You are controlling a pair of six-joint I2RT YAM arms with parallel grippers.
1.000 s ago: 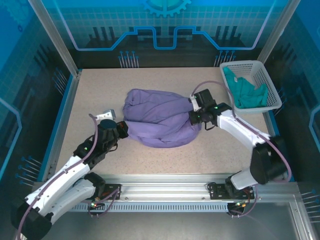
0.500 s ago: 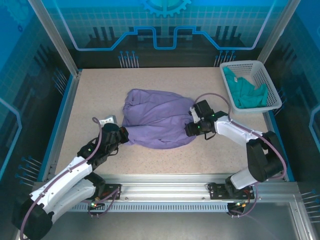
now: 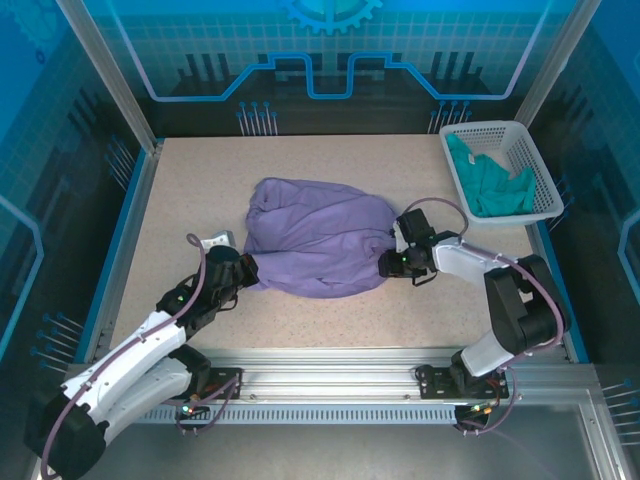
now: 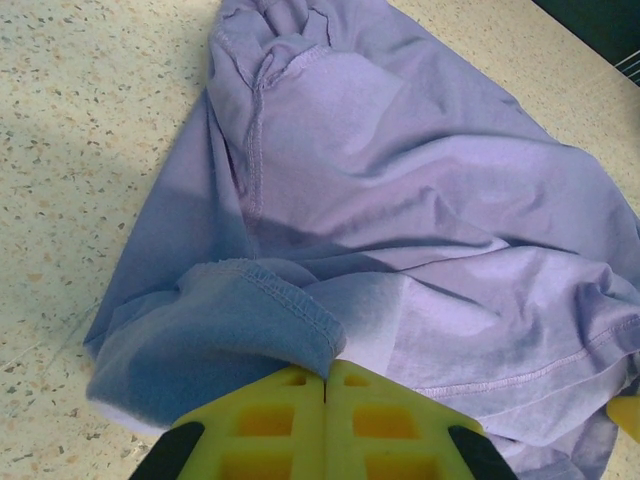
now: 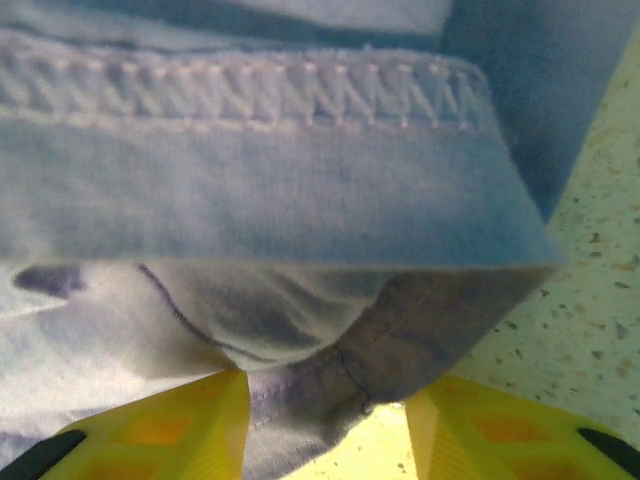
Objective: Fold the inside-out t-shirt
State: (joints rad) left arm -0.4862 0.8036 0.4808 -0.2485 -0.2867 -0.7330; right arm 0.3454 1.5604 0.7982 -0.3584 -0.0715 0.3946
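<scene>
The lavender t-shirt (image 3: 315,235) lies bunched and wrinkled in the middle of the table, seams showing. My left gripper (image 3: 243,268) sits at its near-left corner; in the left wrist view the yellow fingers (image 4: 270,420) meet tip to tip at my left gripper (image 4: 325,378), pinching a folded hem of the t-shirt (image 4: 400,200). My right gripper (image 3: 388,262) is at the shirt's right edge. In the right wrist view my right gripper (image 5: 320,400) is open, with a dark fold of the t-shirt (image 5: 250,200) lying loose between the spread fingers.
A white basket (image 3: 548,200) at the back right holds a teal garment (image 3: 490,185). Bare speckled tabletop (image 3: 200,170) surrounds the shirt. Blue rails and metal posts frame the table, and the arm bases sit along the near edge.
The shirt has been drawn down and spread flatter. The right gripper came toward the near edge, then shifted right to the shirt's edge. The left gripper pulled slightly back to the near left.
</scene>
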